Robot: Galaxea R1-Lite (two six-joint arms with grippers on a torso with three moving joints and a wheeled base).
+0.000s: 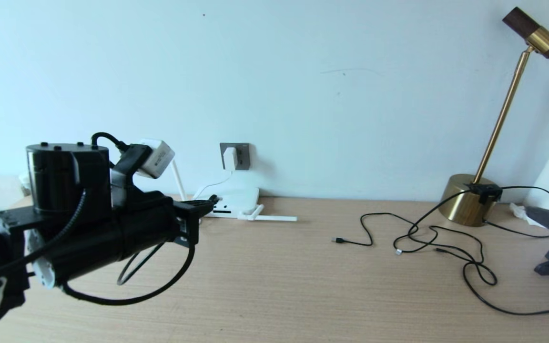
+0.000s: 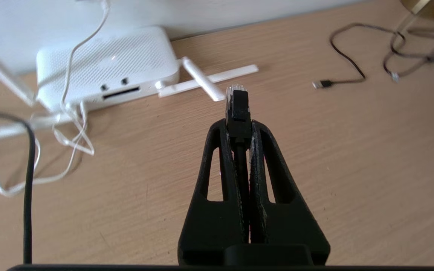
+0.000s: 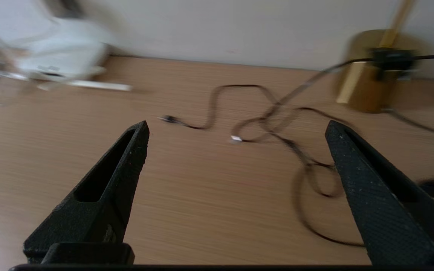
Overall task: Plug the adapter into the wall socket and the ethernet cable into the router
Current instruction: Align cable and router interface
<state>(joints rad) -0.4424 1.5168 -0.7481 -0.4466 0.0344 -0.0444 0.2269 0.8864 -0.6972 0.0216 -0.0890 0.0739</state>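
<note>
Two grippers show. The left gripper (image 2: 239, 126) is clamped on the ethernet cable (image 2: 238, 107), its clear-tipped plug sticking out past the fingertips, above the desk (image 1: 274, 286) and near the router (image 2: 104, 60) but not touching it. The router lies flat against the wall, its ports facing the plug, one antenna (image 2: 207, 79) lying on the desk. The adapter (image 1: 230, 158) sits in the wall socket (image 1: 242, 156), its white cord (image 1: 212, 184) dropping toward the router. The right gripper (image 3: 236, 130) hangs over the desk with fingers spread wide and empty; beyond it, blurred, lie what seem to be thin black cables (image 1: 427, 238) beside a brass lamp (image 1: 465, 202).
</note>
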